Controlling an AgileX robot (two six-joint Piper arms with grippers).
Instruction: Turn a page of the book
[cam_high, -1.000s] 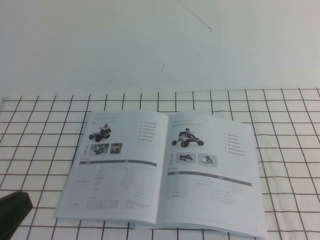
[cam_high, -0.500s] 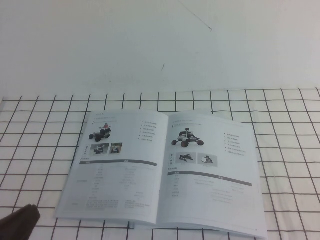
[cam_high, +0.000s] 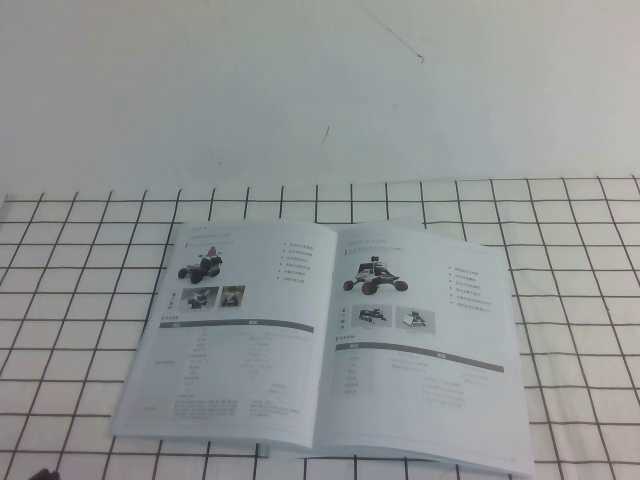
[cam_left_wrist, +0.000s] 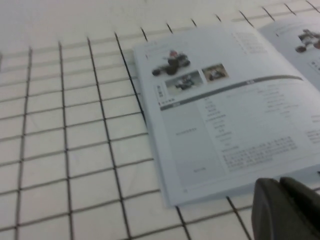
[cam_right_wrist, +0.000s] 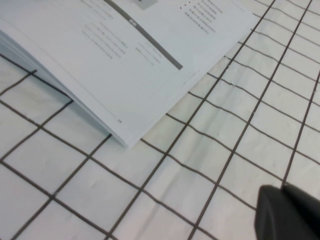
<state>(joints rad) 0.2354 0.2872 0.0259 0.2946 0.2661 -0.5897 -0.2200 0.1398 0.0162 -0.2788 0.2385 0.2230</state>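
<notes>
Starting nearest you, your left hand (cam_left_wrist: 285, 210) shows only as a dark tip in its own wrist camera, hanging just off the near left corner of the book (cam_high: 320, 345), over the gridded cloth on the desk (cam_high: 80, 300); you cannot tell whether its fingers are spread or pressed together. In the high view only a dark sliver shows at the near left edge. Your right hand (cam_right_wrist: 287, 212) is likewise a dark tip in its wrist camera, above the cloth beside the book's near right corner and apart from it; its fingers cannot be read either.

Beyond both hands, the book lies open and flat in the middle of the desk, spine running away from you. The page (cam_high: 425, 350) on the right side carries a black four-wheeled robot photo, two small photos, a grey bar and a table, and lies flat on the stack below. The left-hand leaf (cam_high: 230, 335) has a similar layout. Farther back, the grid ends at a plain white wall (cam_high: 320, 90).
</notes>
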